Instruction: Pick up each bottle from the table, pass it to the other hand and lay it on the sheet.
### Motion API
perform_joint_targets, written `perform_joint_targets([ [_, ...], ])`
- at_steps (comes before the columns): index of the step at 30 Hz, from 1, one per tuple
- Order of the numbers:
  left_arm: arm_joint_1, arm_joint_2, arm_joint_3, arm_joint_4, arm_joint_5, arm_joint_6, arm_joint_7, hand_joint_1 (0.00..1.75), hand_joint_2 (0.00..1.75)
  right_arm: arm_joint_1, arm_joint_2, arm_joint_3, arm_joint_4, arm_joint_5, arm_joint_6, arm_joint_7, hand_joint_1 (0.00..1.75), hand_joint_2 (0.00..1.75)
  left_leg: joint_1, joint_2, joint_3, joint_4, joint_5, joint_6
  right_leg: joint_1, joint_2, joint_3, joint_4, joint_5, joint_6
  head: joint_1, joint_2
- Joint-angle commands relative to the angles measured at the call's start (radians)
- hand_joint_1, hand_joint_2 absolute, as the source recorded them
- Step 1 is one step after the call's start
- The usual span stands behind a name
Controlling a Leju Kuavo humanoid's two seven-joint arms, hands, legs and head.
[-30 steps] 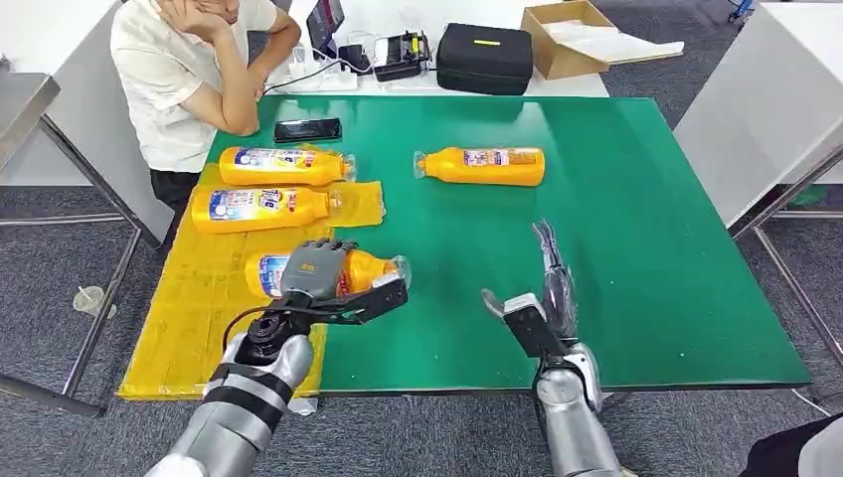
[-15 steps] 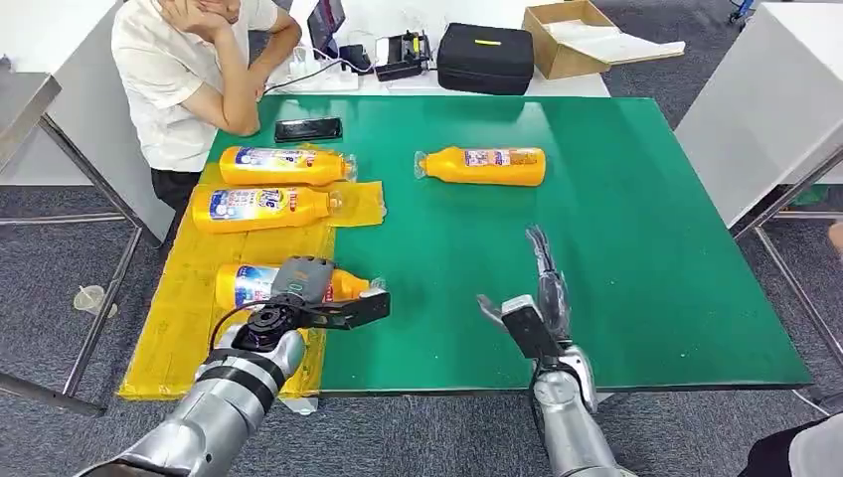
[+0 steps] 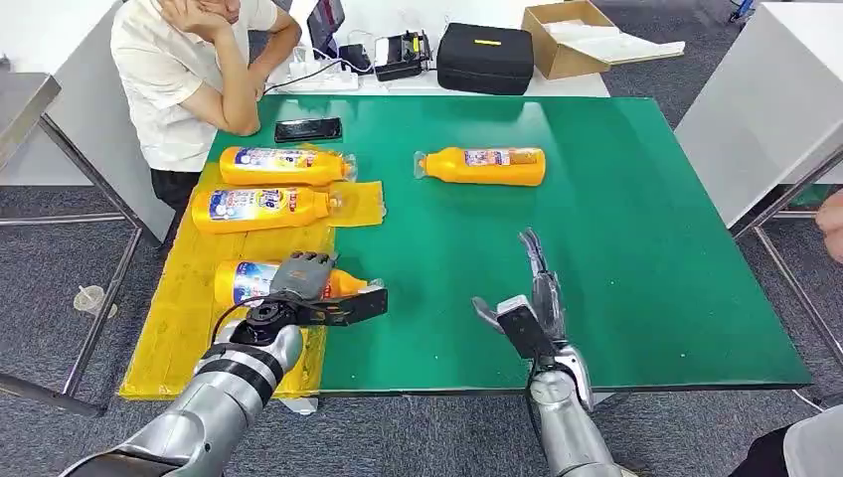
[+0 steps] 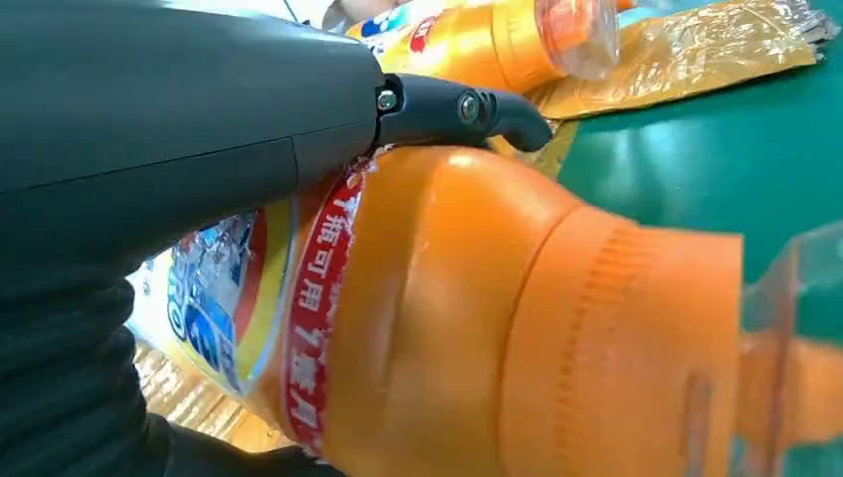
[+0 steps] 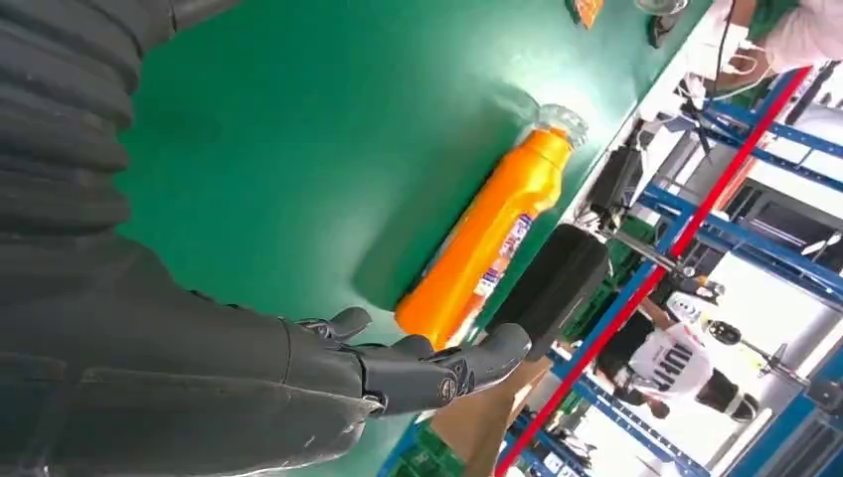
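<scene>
My left hand (image 3: 308, 283) grips an orange bottle (image 3: 239, 281) that lies on its side on the near part of the yellow sheet (image 3: 179, 338), cap toward the green table (image 3: 636, 248). The left wrist view shows my left hand's dark fingers (image 4: 179, 119) wrapped over this bottle (image 4: 477, 318). Two more orange bottles (image 3: 283, 165) (image 3: 263, 207) lie on the sheet farther back. A fourth bottle (image 3: 482, 165) lies on the bare green table, and it shows in the right wrist view (image 5: 477, 248). My right hand (image 3: 532, 303) (image 5: 249, 378) hovers near the front edge, fingers spread, holding nothing.
A person (image 3: 189, 79) sits at the far left corner, elbow on the table beside a black phone (image 3: 307, 129). A black case (image 3: 485, 58) and a cardboard box (image 3: 567, 35) stand behind the table. Another person's hand (image 3: 833, 224) shows at the right edge.
My left hand has carried its bottle left and down until it lies on the sheet. My right hand has sunk a little.
</scene>
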Motion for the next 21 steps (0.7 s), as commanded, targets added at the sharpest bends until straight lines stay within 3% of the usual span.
perform_joint_targets([
  [1, -0.054, -0.018, 0.051, 0.108, -0.002, -0.025, -0.018, 0.0, 1.75, -0.051, -0.02, 0.024, 0.11, -0.002, 0.006, -0.007, 0.0, 1.75, 0.0, 0.002, 0.003, 0.0, -0.001, 0.0, 0.001, 0.001, 0.003, 0.0, -0.001, -0.002, 0.0, 0.0],
  [13, -0.063, -0.025, 0.056, 0.12, -0.008, -0.008, -0.04, 0.0, 1.75, -0.059, -0.027, 0.029, 0.117, -0.012, -0.015, -0.007, 0.0, 1.75, 0.0, 0.003, 0.005, 0.001, -0.003, 0.0, 0.001, 0.002, 0.005, 0.0, -0.002, -0.004, 0.0, 0.0],
  [18, -0.023, -0.068, 0.064, -0.007, 0.051, 0.141, -0.149, 0.0, 1.75, -0.035, -0.022, 0.027, 0.099, -0.012, -0.017, -0.007, 0.0, 1.75, 0.001, 0.001, 0.002, 0.001, -0.001, 0.0, 0.001, 0.0, 0.002, 0.0, -0.001, -0.003, 0.0, 0.0],
  [21, -0.006, -0.073, 0.034, -0.064, 0.081, 0.12, -0.145, 0.0, 1.75, -0.023, -0.022, 0.029, 0.084, -0.01, -0.013, -0.007, 0.0, 1.75, 0.0, 0.001, 0.002, 0.001, -0.002, 0.0, 0.001, 0.0, 0.003, 0.0, -0.001, -0.003, 0.0, 0.0],
])
